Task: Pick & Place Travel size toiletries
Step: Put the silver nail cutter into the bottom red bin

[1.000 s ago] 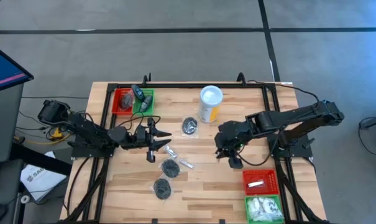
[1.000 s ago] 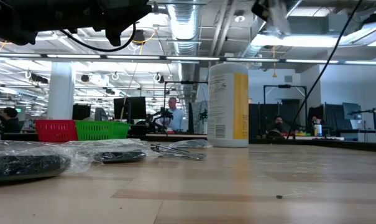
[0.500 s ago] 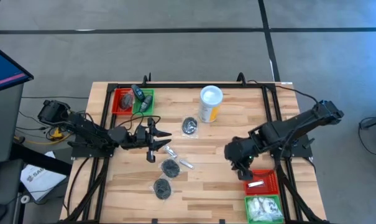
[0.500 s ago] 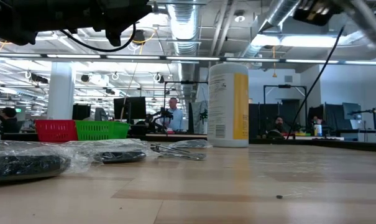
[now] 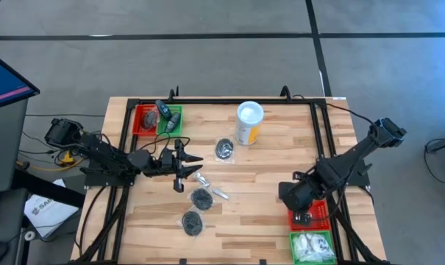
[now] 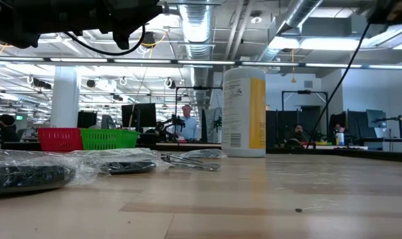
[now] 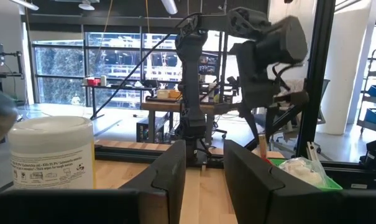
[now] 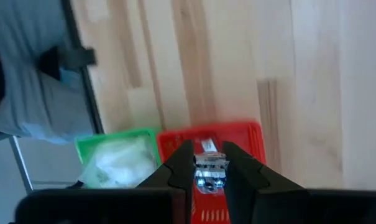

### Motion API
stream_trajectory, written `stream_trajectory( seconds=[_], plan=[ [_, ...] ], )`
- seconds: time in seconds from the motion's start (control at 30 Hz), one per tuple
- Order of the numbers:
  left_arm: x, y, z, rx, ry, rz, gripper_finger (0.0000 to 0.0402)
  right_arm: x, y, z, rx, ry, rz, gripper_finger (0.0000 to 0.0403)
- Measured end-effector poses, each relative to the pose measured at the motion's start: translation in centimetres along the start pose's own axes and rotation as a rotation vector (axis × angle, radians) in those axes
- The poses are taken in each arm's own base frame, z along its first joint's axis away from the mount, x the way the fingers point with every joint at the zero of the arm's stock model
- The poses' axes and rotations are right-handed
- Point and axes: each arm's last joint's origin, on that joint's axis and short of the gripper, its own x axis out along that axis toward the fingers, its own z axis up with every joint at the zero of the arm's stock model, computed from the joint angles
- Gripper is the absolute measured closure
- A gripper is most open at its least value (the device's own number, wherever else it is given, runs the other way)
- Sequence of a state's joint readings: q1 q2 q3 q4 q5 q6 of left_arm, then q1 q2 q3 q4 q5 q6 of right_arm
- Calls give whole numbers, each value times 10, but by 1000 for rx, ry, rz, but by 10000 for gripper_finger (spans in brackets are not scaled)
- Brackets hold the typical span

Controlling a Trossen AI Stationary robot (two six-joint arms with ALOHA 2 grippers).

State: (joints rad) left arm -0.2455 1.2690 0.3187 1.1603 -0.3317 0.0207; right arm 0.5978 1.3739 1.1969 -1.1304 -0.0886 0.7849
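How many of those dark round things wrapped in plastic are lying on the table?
3 on the bare table: one puck beside the yellow canister, one near the middle, one toward the front edge. The far red basket may hold another; it's too small to tell.

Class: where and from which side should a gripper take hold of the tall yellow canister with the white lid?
Grip the tall yellow canister with the white lid around its round side wall, below the lid, coming in level from the side. It stands upright, and its lid looks too wide to pinch from above.
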Motion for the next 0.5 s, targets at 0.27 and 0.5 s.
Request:
stream_trajectory(
  seconds=[0.27, 0.5],
  plan=[
    [0, 0, 0, -2, 0, 0, 302, 21, 0, -23, 87, 82, -72, 356],
    [0, 0, 0, -2, 0, 0, 302, 34, 2, -39, 136, 132, -103, 356]
  ],
)
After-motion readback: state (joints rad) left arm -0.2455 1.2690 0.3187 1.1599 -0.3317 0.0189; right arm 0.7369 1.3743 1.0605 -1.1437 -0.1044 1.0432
